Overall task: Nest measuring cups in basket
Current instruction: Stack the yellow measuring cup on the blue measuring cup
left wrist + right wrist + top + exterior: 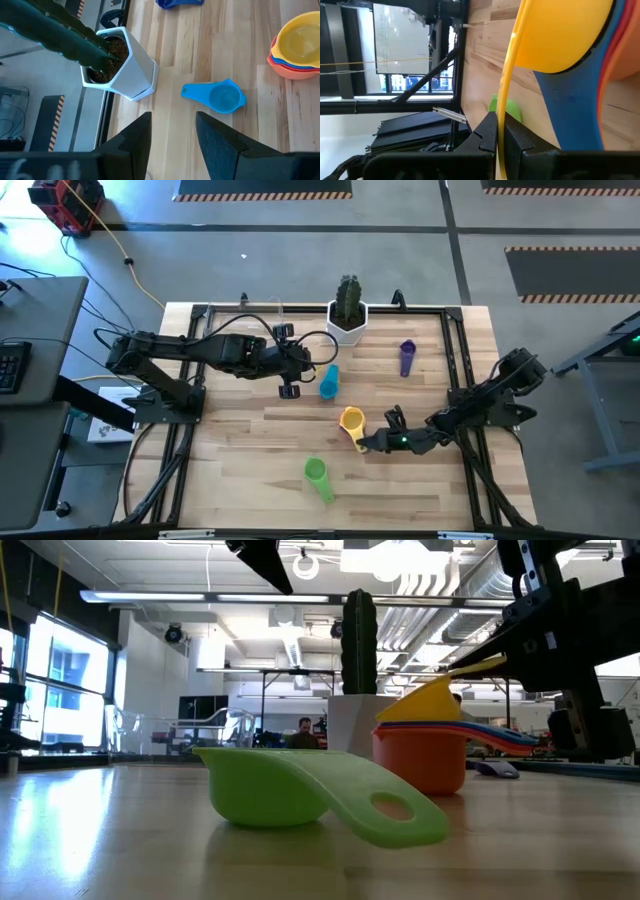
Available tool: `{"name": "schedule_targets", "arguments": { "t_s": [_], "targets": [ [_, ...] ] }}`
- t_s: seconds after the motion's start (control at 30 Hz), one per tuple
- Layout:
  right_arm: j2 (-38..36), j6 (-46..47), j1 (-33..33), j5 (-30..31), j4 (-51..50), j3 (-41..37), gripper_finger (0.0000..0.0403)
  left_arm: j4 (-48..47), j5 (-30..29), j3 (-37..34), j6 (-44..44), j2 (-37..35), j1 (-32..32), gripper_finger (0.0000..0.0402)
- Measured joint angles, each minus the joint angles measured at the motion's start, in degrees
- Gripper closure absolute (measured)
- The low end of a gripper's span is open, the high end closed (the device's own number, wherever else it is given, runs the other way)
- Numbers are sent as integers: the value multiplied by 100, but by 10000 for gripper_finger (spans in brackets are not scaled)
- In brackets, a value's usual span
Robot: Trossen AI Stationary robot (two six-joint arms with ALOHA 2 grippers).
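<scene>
The right gripper (pixel 372 442) pinches the yellow cup's (pixel 351 420) handle atop the nested stack near mid-counter. The open left gripper (pixel 291 385) hovers just beside the light blue cup (pixel 329 381), handle apparently pointing toward the far edge.

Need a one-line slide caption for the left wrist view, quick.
Left hand, open and empty, above the light blue measuring cup beside the potted cactus; nested cup stack beyond.
</scene>
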Motion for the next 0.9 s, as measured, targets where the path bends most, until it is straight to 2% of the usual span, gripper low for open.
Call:
{"name": "schedule_targets", "arguments": {
  "t_s": [0.6,0.73,0.9],
  "targets": [
    [-2,47,-124,-226,-18,0,402,-2,2,0,7,0,0,259],
    [-8,146,-124,-429,-16,0,402,-2,1,0,7,0,0,259],
    [-9,282,-124,-313,-20,2,402,-2,1,0,7,0,0,259]
  ]
}}
